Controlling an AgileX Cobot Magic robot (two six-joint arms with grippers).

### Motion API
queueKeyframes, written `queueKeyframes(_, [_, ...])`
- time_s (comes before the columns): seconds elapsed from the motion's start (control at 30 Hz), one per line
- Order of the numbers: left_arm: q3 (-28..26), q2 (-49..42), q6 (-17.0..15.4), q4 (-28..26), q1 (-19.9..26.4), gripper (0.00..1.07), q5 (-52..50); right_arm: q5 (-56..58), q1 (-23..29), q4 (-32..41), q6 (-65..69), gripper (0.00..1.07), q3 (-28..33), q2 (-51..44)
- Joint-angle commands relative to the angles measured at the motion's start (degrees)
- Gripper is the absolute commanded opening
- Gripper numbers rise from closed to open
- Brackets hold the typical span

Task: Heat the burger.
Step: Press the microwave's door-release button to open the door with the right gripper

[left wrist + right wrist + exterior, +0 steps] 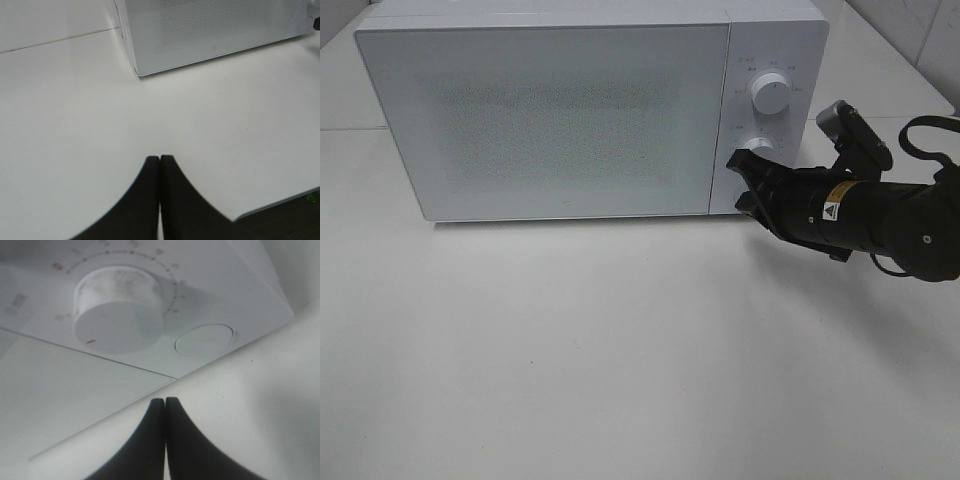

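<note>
Burger unseen; boxy white microwave (550,115) with smooth cylindrical knob (118,310).

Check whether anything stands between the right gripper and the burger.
No burger shows in any view. The microwave door is shut, and its mesh window reveals nothing inside; if the burger is in there, that door stands between. The right gripper, shut, sits near the lower knob.

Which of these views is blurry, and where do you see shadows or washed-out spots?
Exterior high: bright even light washes the white microwave into the table, only a faint shadow beneath it. Right wrist: softest focus, the knob smeared, the right claw a dark blur. Left wrist: the left claw is a black silhouette, the door mesh fairly sharp.
</note>
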Motion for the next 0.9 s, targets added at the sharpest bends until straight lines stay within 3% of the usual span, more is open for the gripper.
queueKeyframes(0.03, [0.17, -1.2, -0.52, -0.23, 0.11, 0.0, -0.8, -2.75, 0.11, 1.38, 7.79, 0.01, -0.74, 0.97])
queueKeyframes(0.2, [0.17, -1.2, -0.52, -0.17, 0.11, 0.0, -0.8, -3.38, 0.11, 4.3, 11.4, 0.01, -0.74, 2.06])
queueKeyframes(0.27, [0.17, -1.2, -0.52, -0.17, 0.11, 0.0, -0.8, -6.42, 0.11, 10.2, 11.46, 0.01, -0.74, 3.61])
queueKeyframes(0.4, [0.17, -1.2, -0.52, -0.17, 0.11, 0.0, -0.8, -8.31, 0.11, 13.52, 11.46, 0.01, -0.74, 4.76])
queueKeyframes(0.9, [0.17, -1.2, -0.52, -0.11, 0.11, 0.0, -0.8, -10.26, 0.11, 13.06, 13.29, 0.01, -4.81, 9.0])
